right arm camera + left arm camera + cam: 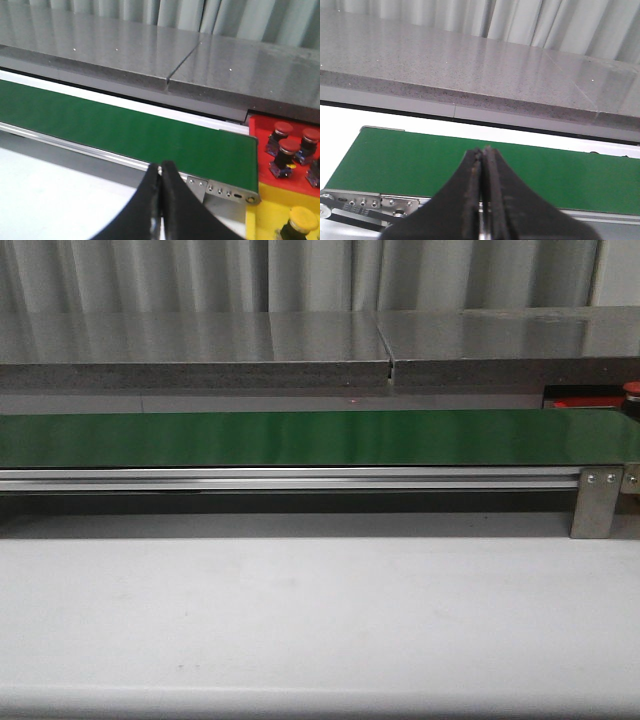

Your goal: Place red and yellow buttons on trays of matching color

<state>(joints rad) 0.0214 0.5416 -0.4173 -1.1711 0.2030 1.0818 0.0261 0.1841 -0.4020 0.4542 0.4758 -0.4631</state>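
In the right wrist view a red tray point(257, 129) lies past the belt's end and holds red-capped buttons point(289, 146) standing upright on dark bases. Beside it a yellow tray point(265, 210) carries a yellow button point(303, 218). My right gripper point(161, 167) is shut and empty, held high, back from the belt and short of both trays. My left gripper point(482, 152) is also shut and empty, held high and back from the green belt point(420, 160). The front view shows only a strip of the red tray point(585, 400) and one button point(632, 390); neither gripper appears there.
The long green conveyor belt point(300, 438) runs across the table on an aluminium rail with a metal end bracket point(598, 502). Behind it stands a grey speckled counter point(200, 350) with a seam. White tabletop point(300, 620) lies in front of the belt.
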